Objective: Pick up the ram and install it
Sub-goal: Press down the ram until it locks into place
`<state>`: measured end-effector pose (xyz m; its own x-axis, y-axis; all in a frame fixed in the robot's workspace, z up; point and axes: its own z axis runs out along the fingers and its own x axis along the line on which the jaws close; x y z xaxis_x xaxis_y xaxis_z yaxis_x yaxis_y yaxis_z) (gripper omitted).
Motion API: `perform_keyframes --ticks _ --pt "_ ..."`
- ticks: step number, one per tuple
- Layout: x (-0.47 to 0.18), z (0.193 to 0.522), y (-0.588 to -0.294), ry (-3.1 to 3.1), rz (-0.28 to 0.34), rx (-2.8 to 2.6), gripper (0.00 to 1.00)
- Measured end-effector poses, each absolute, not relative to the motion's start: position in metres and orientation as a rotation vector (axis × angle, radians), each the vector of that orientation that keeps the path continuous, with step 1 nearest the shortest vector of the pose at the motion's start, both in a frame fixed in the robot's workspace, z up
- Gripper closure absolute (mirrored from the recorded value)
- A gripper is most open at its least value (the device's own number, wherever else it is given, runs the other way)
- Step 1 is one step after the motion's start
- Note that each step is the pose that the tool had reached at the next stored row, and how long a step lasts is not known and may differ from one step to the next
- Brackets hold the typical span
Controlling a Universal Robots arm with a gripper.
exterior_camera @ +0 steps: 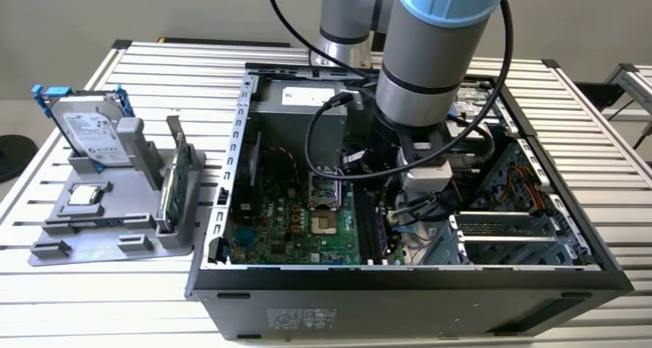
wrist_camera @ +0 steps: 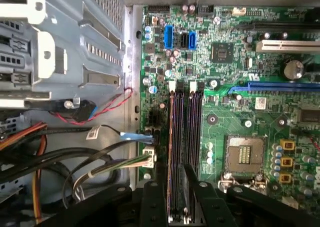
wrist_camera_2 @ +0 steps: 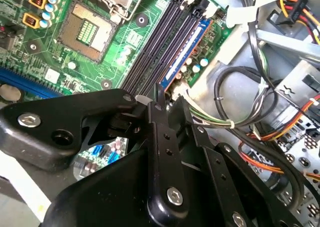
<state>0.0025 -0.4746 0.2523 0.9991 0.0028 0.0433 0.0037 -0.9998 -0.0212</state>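
The case (exterior_camera: 408, 283) lay open near the middle of the counter (exterior_camera: 91, 287), and the arm (exterior_camera: 433, 50) reached straight down into it over the board (wrist_camera_2: 150, 32), so the work looked far along: the ram (wrist_camera_2: 186, 49) stood on edge in the outermost slot, the one nearest the cables, though whether it was fully latched could not be told. The hand (wrist_camera_2: 155, 104) hung low over the near end of the slots (wrist_camera: 184, 137), fingers (wrist_camera_2: 161, 137) drawn close together and pinching nothing visible.
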Motion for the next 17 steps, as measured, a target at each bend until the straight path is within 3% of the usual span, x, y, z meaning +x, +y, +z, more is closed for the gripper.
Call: perform_keyframes --ticks 2,3,17 --pt "0.0025 0.2523 -0.4746 -0.005 -0.067 -3.119 0.00" --pt "0.0025 0.2525 -0.4746 -0.005 -0.067 -3.120 1.00" --pt "0.0025 0.2529 -0.4746 -0.007 -0.067 -3.119 1.00"
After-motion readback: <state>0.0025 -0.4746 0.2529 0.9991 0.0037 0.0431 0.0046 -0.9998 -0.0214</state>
